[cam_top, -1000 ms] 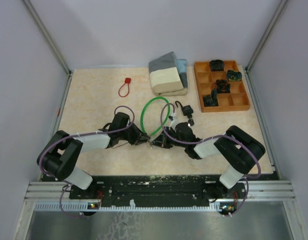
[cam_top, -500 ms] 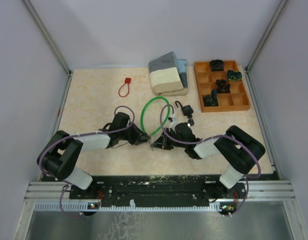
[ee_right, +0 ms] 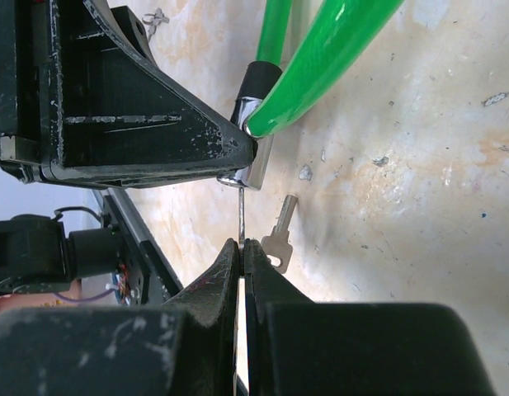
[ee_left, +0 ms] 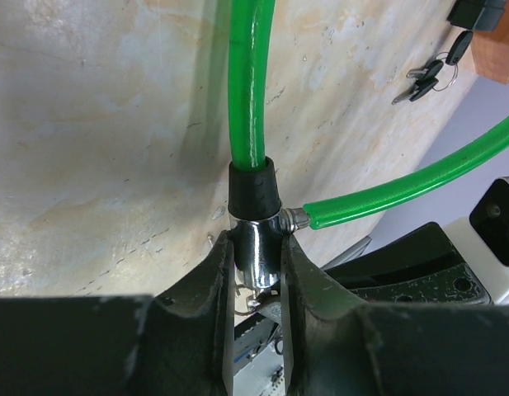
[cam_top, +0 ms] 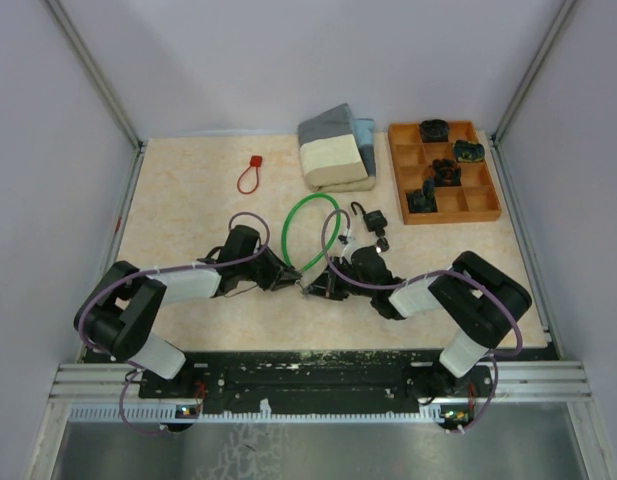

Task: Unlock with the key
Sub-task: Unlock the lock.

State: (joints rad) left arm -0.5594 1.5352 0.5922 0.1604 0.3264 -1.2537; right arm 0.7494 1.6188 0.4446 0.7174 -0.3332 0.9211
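A green cable lock point(cam_top: 313, 232) lies in a loop at the table's middle. Its chrome barrel point(ee_left: 258, 247) sits between the fingers of my left gripper point(ee_left: 256, 272), which is shut on it, just below the black collar. In the right wrist view the same barrel point(ee_right: 254, 169) shows from the side, at a slant. A thin key point(ee_right: 240, 213) runs from its end into my right gripper point(ee_right: 242, 245), which is shut on the key's head. A second silver key point(ee_right: 280, 233) hangs just beside it. From above, the two grippers point(cam_top: 306, 284) meet tip to tip.
A small red cable lock point(cam_top: 250, 176) lies at the back left. Foam blocks point(cam_top: 336, 150) and a wooden tray point(cam_top: 443, 172) with black locks stand at the back. A black padlock with keys point(cam_top: 371, 220) lies just behind the right arm.
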